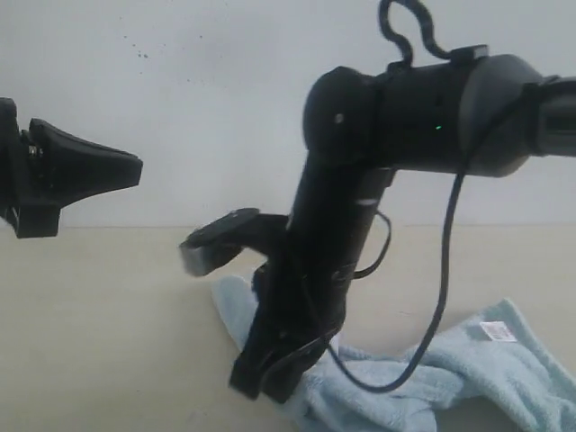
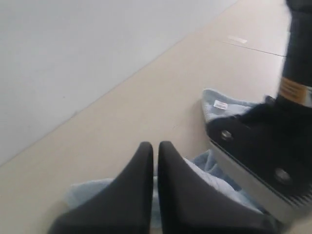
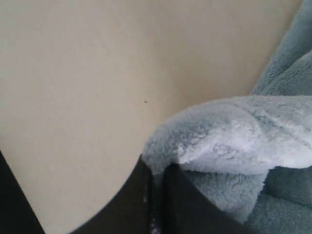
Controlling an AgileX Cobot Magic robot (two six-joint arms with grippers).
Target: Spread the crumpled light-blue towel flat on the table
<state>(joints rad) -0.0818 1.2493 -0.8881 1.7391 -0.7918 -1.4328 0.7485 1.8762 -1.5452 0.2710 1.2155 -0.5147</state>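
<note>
The light-blue towel lies crumpled on the beige table, with its white tag facing up at the right. My right gripper reaches down to the towel's left end. In the right wrist view that gripper is shut on a fluffy fold of the towel well above the table. My left gripper hangs in the air at the left, away from the cloth. Its fingers are pressed together with nothing between them, and the towel lies below it.
The right arm and its cable cross the middle of the exterior view. That arm's body fills the side of the left wrist view. An off-white wall stands behind the table. Bare tabletop stretches to the left of the towel.
</note>
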